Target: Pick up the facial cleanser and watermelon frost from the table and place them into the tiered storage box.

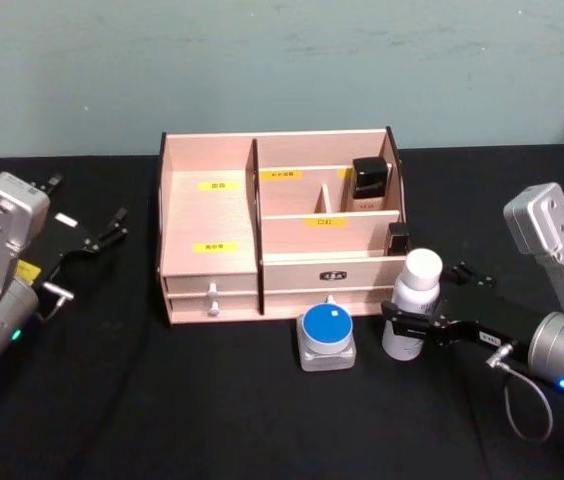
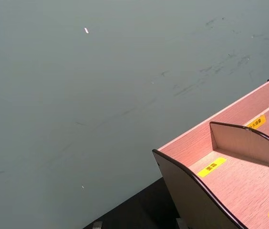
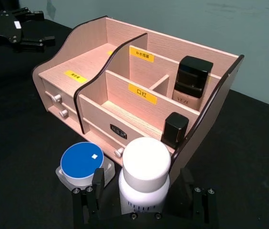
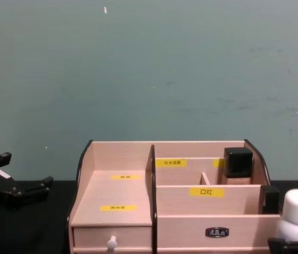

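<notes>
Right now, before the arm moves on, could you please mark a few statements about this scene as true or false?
1. The white-capped bottle stands on the table by the front right corner of the tiered storage box. True.
2. The blue-lidded jar sits inside the box. False: it is on the table in front of the box.
3. The right gripper has one finger on either side of the white-capped bottle. True.
4. The left gripper holds the jar. False: it is open and empty, at the table's left, apart from the box.
5. A black-capped bottle stands in the box's rear right compartment. True.
</notes>
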